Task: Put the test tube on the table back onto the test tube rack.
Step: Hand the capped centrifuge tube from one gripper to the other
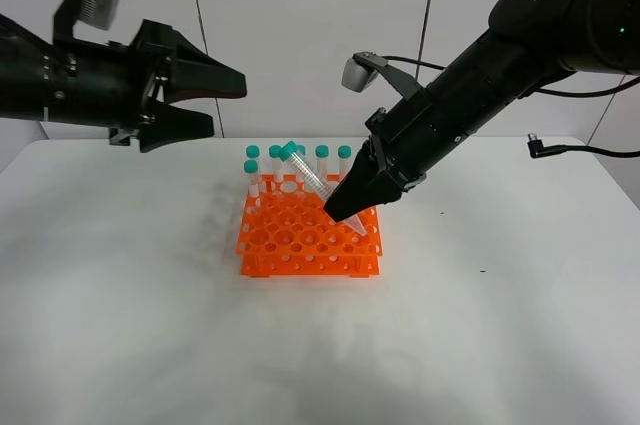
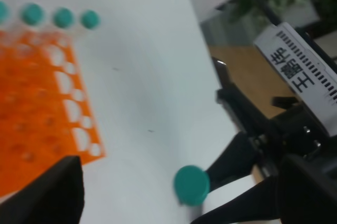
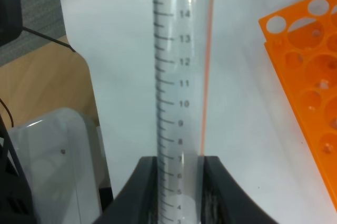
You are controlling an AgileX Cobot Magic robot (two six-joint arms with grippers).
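Note:
My right gripper (image 1: 346,207) is shut on the test tube (image 1: 310,177), holding it near its lower end. The tube tilts, with its teal cap up and to the left and its tip in the air, higher than the orange test tube rack (image 1: 300,240). The tip is not in a hole. In the right wrist view the tube (image 3: 179,76) stands between the fingers (image 3: 142,192). My left gripper (image 1: 215,103) is open and empty, hovering above and to the left of the rack. The rack stands on the white table (image 1: 120,325).
Several more teal-capped tubes (image 1: 322,155) stand in the rack's back row. A black cable with a plug (image 1: 545,145) lies at the table's far right. The left wrist view shows the rack (image 2: 37,113) and the held tube's cap (image 2: 192,184).

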